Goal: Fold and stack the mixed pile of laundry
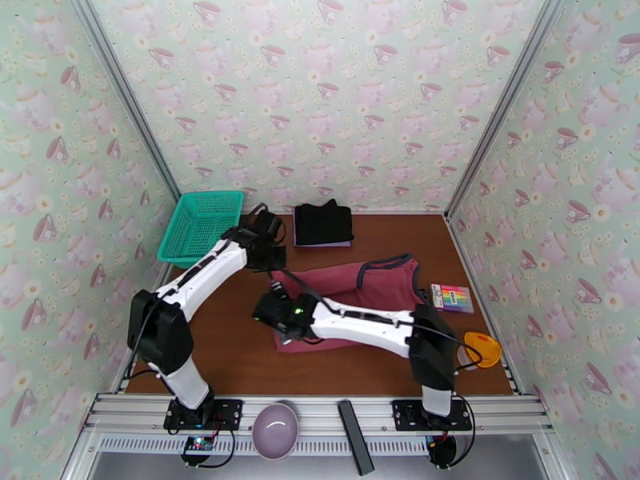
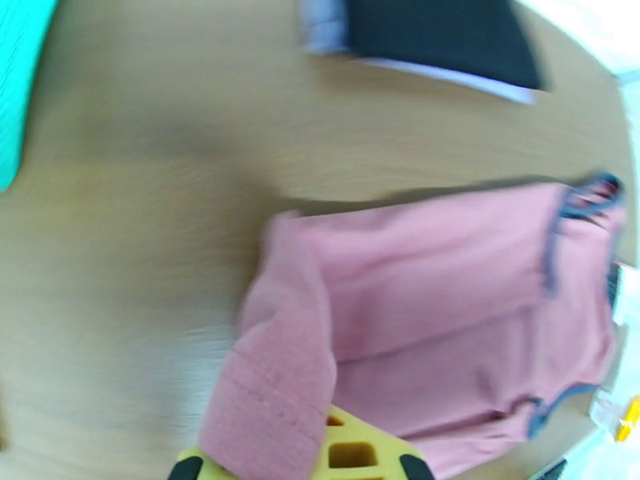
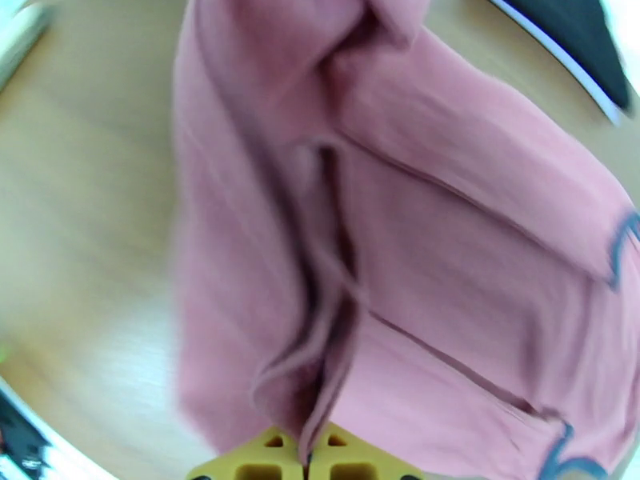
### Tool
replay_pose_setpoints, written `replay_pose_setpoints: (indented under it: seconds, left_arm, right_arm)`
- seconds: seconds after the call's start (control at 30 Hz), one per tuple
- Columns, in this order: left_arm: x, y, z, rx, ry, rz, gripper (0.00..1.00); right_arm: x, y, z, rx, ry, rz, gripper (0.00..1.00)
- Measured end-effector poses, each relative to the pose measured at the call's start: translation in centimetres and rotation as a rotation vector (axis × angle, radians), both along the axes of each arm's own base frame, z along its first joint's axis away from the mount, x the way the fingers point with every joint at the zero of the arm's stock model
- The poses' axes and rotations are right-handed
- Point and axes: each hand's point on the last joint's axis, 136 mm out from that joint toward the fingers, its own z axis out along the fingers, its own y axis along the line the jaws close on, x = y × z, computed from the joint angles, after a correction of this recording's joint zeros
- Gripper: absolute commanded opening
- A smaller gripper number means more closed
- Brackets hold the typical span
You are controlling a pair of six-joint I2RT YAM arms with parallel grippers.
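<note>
While the left gripper point(image 2: 308, 462) and right gripper point(image 3: 308, 458) each pinch shut on the hem end of the red top point(image 1: 360, 286), it lies mid-table, likely stretched for folding over. Behind it, the black garment point(image 1: 323, 223) sits folded on the purple cloth point(image 2: 324, 26); that's the stack it should join.

Bright, even overhead light, soft shadow beside the dusty-red top point(image 2: 448, 266); top view sharp, both wrist views smeared, fisheye at edges, corners blown out
</note>
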Motion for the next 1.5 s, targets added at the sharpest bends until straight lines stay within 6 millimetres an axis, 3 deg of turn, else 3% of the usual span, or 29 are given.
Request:
replay_pose_setpoints:
  seconds: [0.07, 0.17, 0.27, 0.4, 0.63, 1.0, 1.03, 1.1, 1.17, 1.23, 1.5]
  left_arm:
    - [0.4, -2.8, 0.3, -0.012, -0.008, -0.044, 0.0]
    - [0.8, -6.9, -1.0, -0.005, 0.011, -0.104, 0.0]
    - [1.2, -10.0, -3.7, 0.023, 0.055, -0.144, 0.0]
    - [1.0, -12.6, -7.2, 0.071, 0.113, -0.182, 0.0]
    - [1.4, -13.2, -9.3, 0.116, 0.153, -0.179, 0.0]
    - [2.4, -12.8, -11.6, 0.189, 0.162, -0.151, 0.0]
    - [2.6, -12.7, -11.9, 0.196, 0.16, -0.148, 0.04]
    - [3.0, -12.7, -12.4, 0.213, 0.153, -0.144, 0.26]
    - [3.4, -12.6, -12.6, 0.223, 0.144, -0.138, 0.46]
    - [3.8, -12.5, -12.6, 0.231, 0.132, -0.134, 0.58]
    - [5.9, -11.8, -10.6, 0.233, 0.058, -0.103, 0.78]
  right_arm:
    - [0.0, -2.2, -0.8, -0.032, -0.002, -0.044, 0.0]
    - [0.1, -5.1, -2.0, -0.088, -0.007, -0.105, 0.0]
    - [0.2, -7.5, -2.8, -0.142, -0.017, -0.155, 0.0]
    - [0.5, -9.9, -3.2, -0.198, -0.033, -0.202, 0.0]
    - [1.0, -12.1, -4.0, -0.256, -0.043, -0.24, 0.0]
    - [1.1, -12.6, -6.5, -0.326, -0.022, -0.245, 0.0]
    - [1.1, -12.7, -6.7, -0.333, -0.018, -0.246, 0.0]
    - [1.2, -12.9, -7.0, -0.343, -0.015, -0.249, 0.0]
    - [1.2, -13.0, -7.1, -0.345, -0.013, -0.253, 0.09]
    - [1.3, -13.0, -7.0, -0.345, -0.017, -0.258, 0.19]
    - [2.1, -14.4, -5.9, -0.361, -0.045, -0.298, 0.42]
